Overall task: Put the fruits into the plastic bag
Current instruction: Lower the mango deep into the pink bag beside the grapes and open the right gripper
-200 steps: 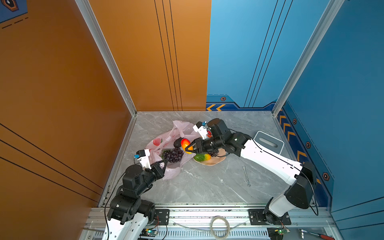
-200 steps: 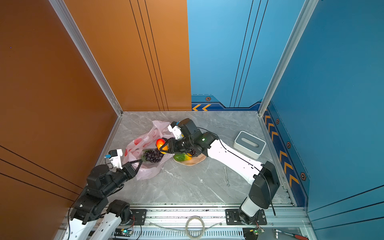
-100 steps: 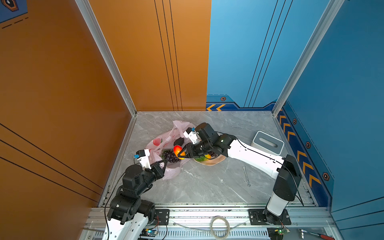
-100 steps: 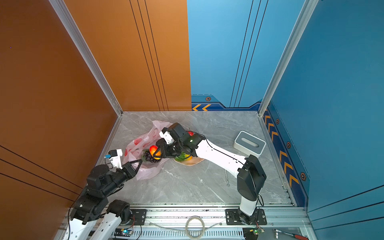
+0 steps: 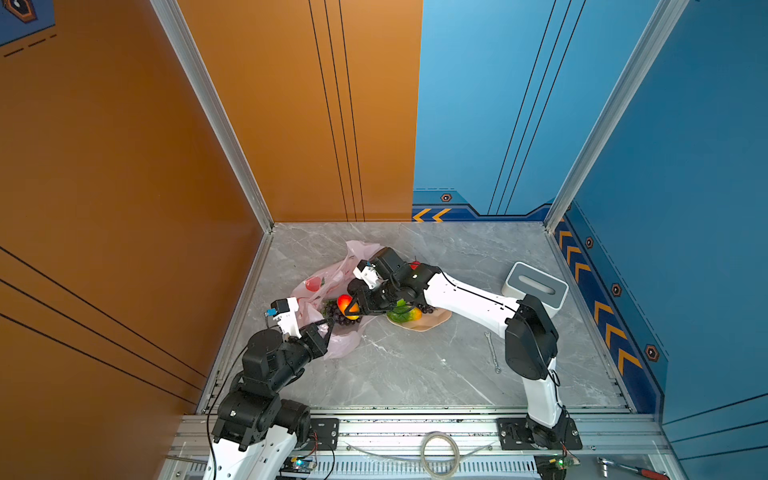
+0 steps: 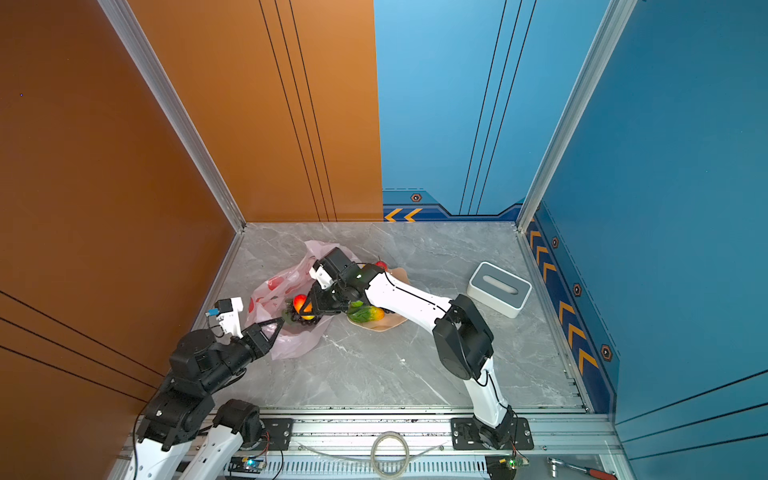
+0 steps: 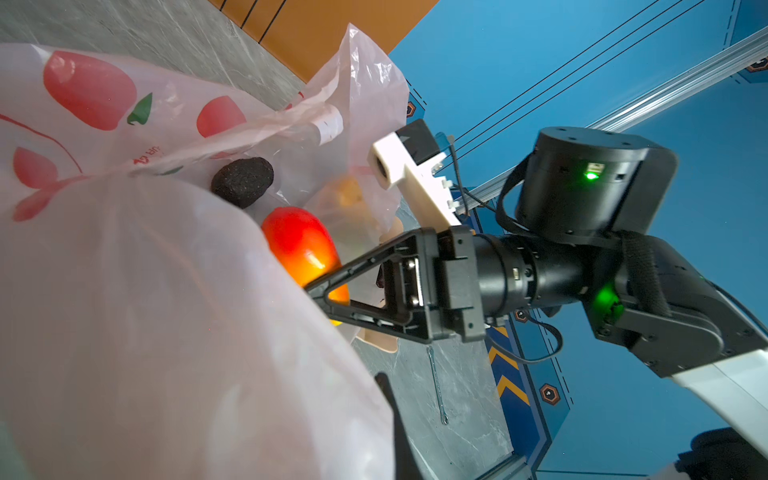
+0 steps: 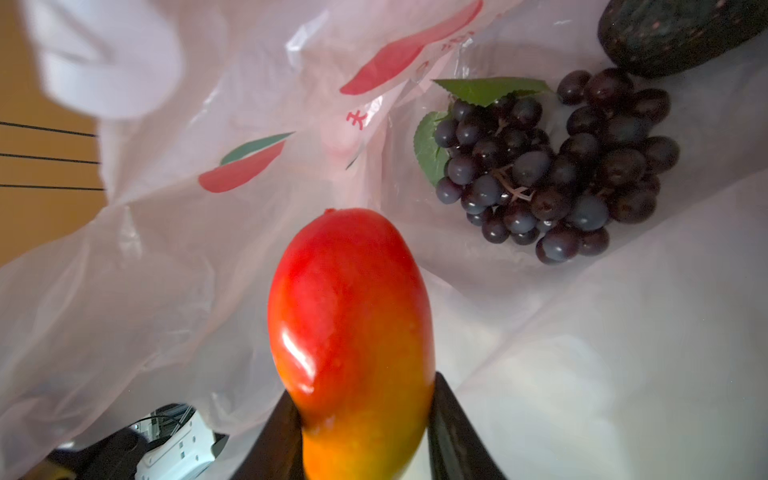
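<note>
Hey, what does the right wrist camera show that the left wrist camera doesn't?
Only the right wrist view: the purple grape bunch lying inside the plastic bag. Only the left wrist view: the right gripper seen from outside, the wrench on the table and the edge of the peach bowl. Both: the red-yellow fruit pinched in that gripper, the black avocado and the bag's film.

White links (image 5: 469, 297), black joints (image 5: 530, 345)

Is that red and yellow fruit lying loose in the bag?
No, the right gripper clamps the red-yellow mango by its yellow end, in the plastic bag mouth.
</note>
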Tool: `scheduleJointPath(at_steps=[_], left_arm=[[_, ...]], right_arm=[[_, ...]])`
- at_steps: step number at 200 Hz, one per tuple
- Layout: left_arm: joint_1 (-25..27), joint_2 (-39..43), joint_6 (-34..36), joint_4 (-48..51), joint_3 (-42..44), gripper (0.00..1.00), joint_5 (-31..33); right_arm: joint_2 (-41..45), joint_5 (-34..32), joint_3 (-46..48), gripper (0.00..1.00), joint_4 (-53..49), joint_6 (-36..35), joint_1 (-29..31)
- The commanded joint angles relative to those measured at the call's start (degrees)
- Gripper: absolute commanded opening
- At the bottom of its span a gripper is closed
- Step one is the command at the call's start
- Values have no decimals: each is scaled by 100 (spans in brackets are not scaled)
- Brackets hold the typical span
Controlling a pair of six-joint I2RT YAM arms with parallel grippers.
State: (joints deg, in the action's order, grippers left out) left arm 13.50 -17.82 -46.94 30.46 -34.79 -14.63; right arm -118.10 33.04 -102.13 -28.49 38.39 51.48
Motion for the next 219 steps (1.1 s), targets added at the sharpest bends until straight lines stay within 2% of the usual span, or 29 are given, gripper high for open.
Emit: scheduleJointPath(at_steps=[1, 87, 176, 194, 219], left_arm=[[-49, 66, 62, 74, -178, 0, -121], [-53, 114, 53, 74, -134, 0, -146], [-58, 159, 18, 74, -55, 0, -163], [-58, 154, 27, 75, -63, 0, -172], [-58, 165, 36, 80, -55, 0, -169]], right_arm=[[-295, 132, -380, 37, -201, -87, 20], [-1266, 269, -1201, 38, -382, 53, 140], [-1815, 221, -1494, 41, -570, 36, 350], [-1887, 221, -1512, 43, -563, 52, 351], [-1948, 212, -1521, 51, -569, 76, 349]])
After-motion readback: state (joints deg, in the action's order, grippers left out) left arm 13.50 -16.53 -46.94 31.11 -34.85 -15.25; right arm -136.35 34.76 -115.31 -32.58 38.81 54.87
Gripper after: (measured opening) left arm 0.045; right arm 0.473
